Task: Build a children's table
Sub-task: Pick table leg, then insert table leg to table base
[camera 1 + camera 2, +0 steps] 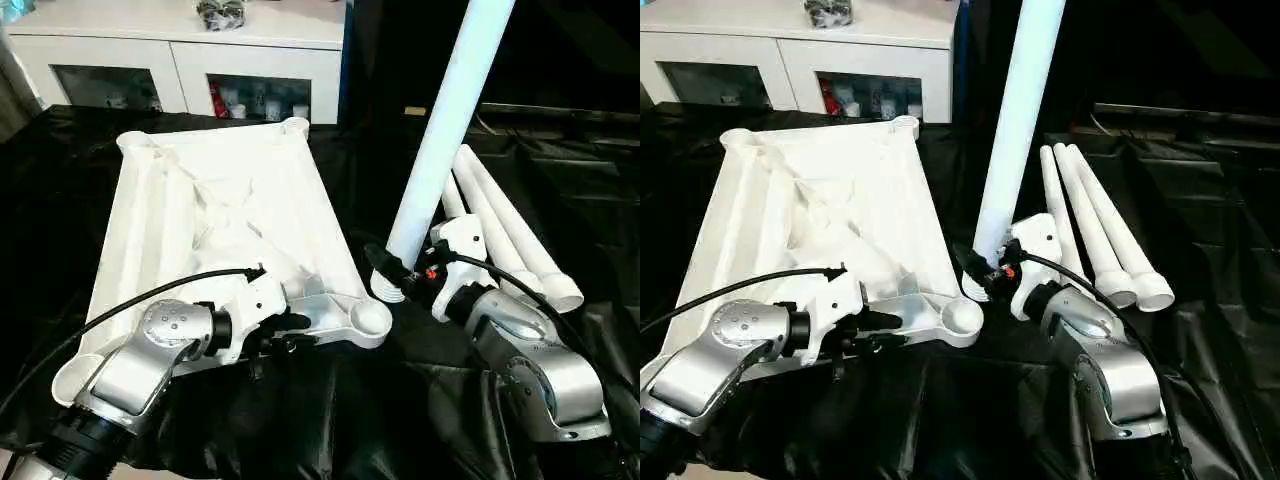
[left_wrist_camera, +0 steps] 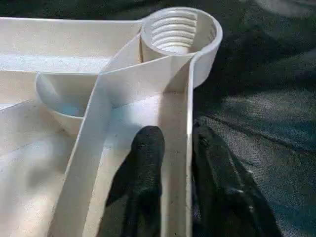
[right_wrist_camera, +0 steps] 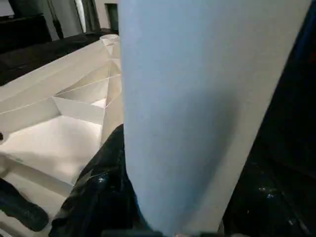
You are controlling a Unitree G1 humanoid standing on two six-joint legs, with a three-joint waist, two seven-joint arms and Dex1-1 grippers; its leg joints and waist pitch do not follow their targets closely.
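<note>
The white tabletop (image 1: 220,200) lies upside down on black cloth, its ribs facing up. My left gripper (image 1: 290,335) is at the near edge beside the near right corner socket (image 1: 372,318). In the left wrist view its fingers (image 2: 148,163) sit one inside and one outside the rim wall (image 2: 175,148), shut on it, just short of the threaded socket (image 2: 177,29). My right gripper (image 1: 395,270) is shut on a white leg (image 1: 445,130) that stands nearly upright. The leg's threaded lower end (image 1: 388,290) hangs just right of that socket. The same leg (image 3: 197,98) looms close in the right wrist view.
Three more white legs (image 1: 510,230) lie side by side on the cloth at the right, behind my right arm. A white glass-door cabinet (image 1: 180,50) stands behind the tabletop. Black cloth (image 1: 330,420) covers the whole work surface.
</note>
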